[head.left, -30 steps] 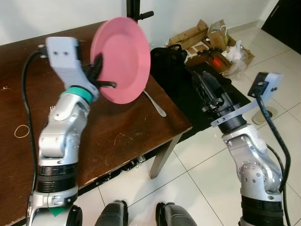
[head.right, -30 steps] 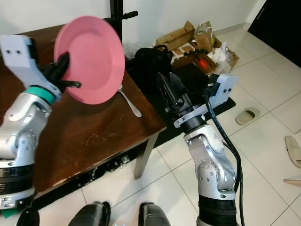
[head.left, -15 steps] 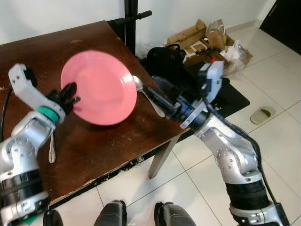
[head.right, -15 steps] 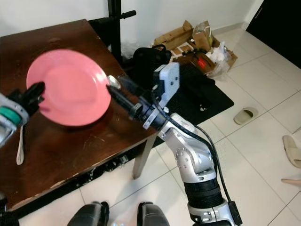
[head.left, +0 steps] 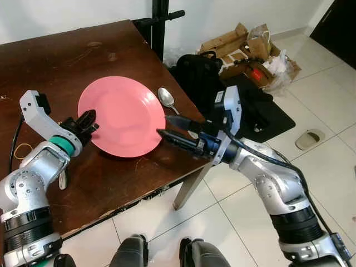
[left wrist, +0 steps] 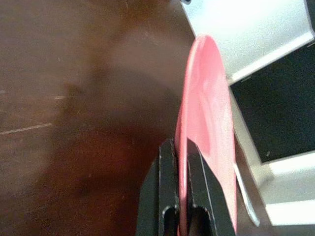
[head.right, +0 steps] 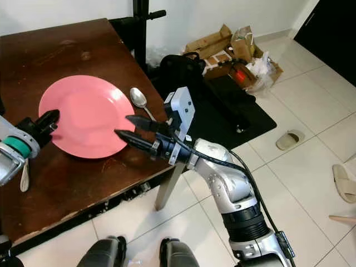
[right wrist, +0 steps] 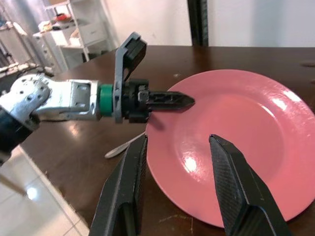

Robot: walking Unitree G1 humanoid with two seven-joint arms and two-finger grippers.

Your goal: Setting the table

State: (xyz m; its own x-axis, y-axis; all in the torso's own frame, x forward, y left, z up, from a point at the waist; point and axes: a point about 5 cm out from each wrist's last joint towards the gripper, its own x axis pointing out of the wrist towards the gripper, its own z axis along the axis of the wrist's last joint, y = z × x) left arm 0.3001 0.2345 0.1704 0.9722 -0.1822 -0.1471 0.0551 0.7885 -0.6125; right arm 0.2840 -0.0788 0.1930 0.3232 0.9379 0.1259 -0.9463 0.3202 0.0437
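Plate point(head.left: 122, 115) lowered near-flat over table point(head.left: 67, 61); left tool point(head.left: 86, 121) pinching rim.

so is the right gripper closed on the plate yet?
No, the right gripper has its fingers spread apart over the pink plate.

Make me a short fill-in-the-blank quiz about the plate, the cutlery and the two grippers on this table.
1. The left gripper is shut on the rim of the ____ plate.
2. The right gripper has its fingers ____, pointing at the plate's near edge.
3. Beside the plate, on the robot's right, a ____ lies on the table.
4. A fork lies near the ____ arm.

Missing words: pink; open; spoon; left
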